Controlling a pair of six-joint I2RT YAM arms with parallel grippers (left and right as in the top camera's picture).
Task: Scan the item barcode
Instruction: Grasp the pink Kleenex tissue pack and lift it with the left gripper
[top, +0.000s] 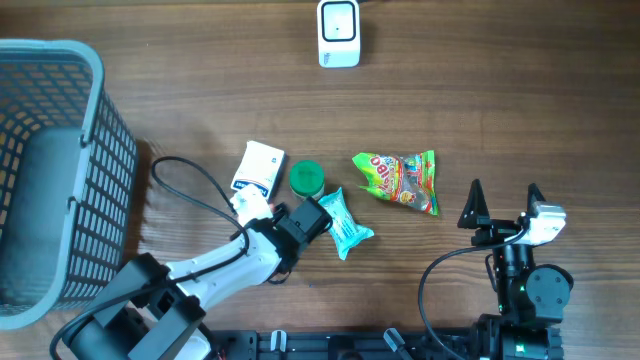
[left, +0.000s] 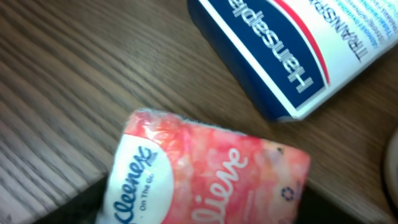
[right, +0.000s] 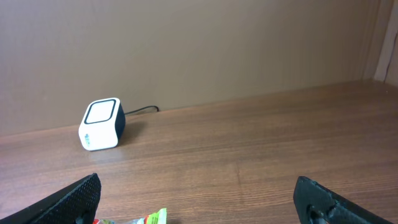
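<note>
A wooden table (top: 520, 90) with a dark brown grain carries everything. At its left edge stands a grey-blue plastic basket (top: 100, 150) with lattice walls, well apart from the small goods near the middle. There a white and blue box (top: 260, 168) lies flat; up close the box (left: 292, 43) shows a dark blue side, a red stripe and the word Hansaplast upside down. Just beside it on the right sits a round green container (top: 307, 178). A teal packet (top: 350, 226) lies tilted just below that. Further right, apart from both, lies a crinkled green, red and yellow sweets bag (top: 398, 180).
</note>
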